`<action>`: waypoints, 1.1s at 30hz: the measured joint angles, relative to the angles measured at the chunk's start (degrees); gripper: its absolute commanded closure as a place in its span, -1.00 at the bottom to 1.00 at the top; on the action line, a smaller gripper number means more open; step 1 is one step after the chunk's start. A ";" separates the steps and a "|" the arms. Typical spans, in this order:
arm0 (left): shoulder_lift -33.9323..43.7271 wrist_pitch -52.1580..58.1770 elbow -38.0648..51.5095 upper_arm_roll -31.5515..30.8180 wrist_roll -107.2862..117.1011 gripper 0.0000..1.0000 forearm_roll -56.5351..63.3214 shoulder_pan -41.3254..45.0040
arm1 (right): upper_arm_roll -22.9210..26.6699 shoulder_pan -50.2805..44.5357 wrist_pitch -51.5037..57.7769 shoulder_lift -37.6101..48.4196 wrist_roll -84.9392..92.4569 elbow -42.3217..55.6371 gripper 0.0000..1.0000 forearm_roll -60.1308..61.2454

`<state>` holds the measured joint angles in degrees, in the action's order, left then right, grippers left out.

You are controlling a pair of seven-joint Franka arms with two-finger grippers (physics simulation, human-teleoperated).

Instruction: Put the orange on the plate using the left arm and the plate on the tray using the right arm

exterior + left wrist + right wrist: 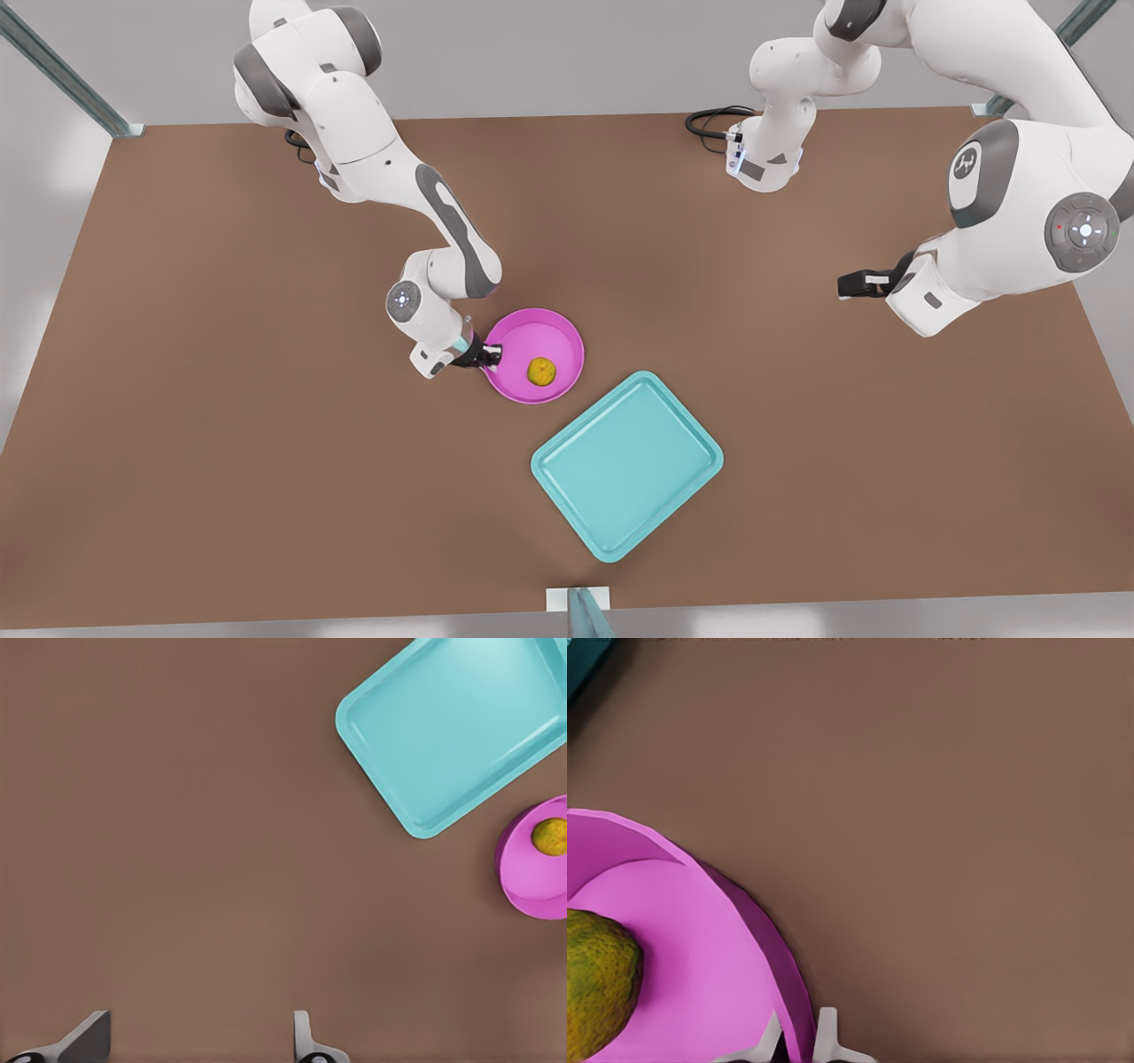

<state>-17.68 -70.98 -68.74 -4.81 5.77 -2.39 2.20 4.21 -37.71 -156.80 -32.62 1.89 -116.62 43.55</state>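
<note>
So there's a big brown tabletop point(266, 425), plain and matte. A black cable point(713, 120) loops on it near the far edge. 2 greenish metal frame posts point(62, 75) angle down at the far corners, and another post point(589, 616) sits on a white bracket at the near edge.

brown tabletop point(221, 399), grey surround — metal struts point(66, 75)

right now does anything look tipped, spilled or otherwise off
Nothing stands out. The orange sits in the plate, which lies on the table beside the tray, apart from it. The right tool pinches the plate's rim; the left tool waits open.
</note>
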 measured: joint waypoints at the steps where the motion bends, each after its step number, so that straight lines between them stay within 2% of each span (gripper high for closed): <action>1: 0.01 0.00 -0.01 0.00 -0.06 -1.00 0.00 0.00 | 0.00 -0.04 0.02 0.10 0.05 0.03 0.57 0.04; 9: -0.57 0.14 2.28 -0.01 -0.41 -1.00 -0.36 0.08 | -0.69 -0.41 0.22 2.42 0.27 -0.11 0.57 0.13; 12: 0.11 0.24 2.57 1.75 -0.51 -1.00 -0.37 0.00 | -0.78 -0.21 1.42 4.86 0.28 -0.44 0.57 0.15; 16: 0.70 1.30 2.57 3.23 -0.65 -1.00 -0.53 -0.12 | -0.74 3.71 5.28 8.11 0.28 0.94 0.57 0.21; 19: 0.74 2.28 2.60 3.54 -0.72 -1.00 -0.79 -0.10 | -0.62 9.98 10.59 6.79 0.37 8.19 0.57 0.27; 23: 0.74 3.02 2.62 3.59 -0.79 -1.00 -1.35 -0.05 | -0.59 15.20 18.45 -3.94 0.47 26.67 0.57 0.69; 27: 0.67 3.38 2.62 3.59 -0.84 -1.00 -1.61 -0.07 | -0.63 15.84 22.91 -15.83 0.44 42.28 0.57 3.57; 33: 0.49 3.59 2.62 3.54 -0.89 -1.00 -1.76 -0.08 | -2.01 12.88 25.97 -26.87 -0.64 57.29 0.57 5.10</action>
<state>-17.20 -67.39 -66.12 -1.27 4.88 -4.14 2.12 2.20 -24.83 -130.83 -59.49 1.25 -59.33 48.65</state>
